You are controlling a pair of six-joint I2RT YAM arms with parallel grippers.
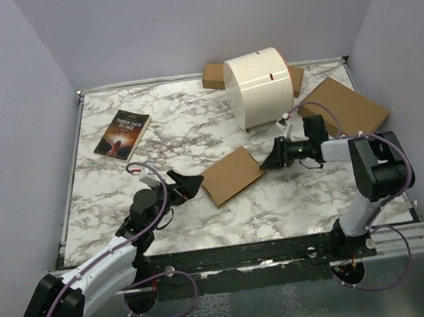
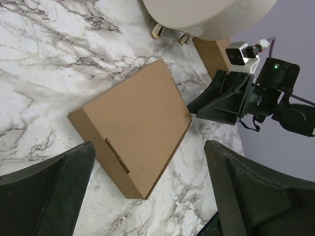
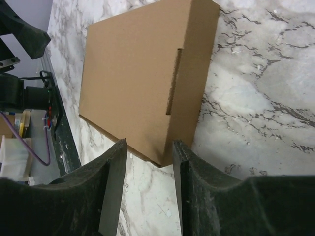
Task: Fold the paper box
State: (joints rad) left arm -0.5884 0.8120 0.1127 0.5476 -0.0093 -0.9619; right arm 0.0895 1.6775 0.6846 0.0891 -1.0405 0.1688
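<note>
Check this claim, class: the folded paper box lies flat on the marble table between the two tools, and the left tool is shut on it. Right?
Not quite. The left tool stands wide open, gripping nothing, as the left wrist view shows. The rest holds: the paper box lies flat on the table between it and the right tool.

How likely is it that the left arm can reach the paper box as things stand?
Probably yes: the left gripper faces the paper box with jaws wide open, and nothing lies between them. The right gripper is at the box's far side.
</note>
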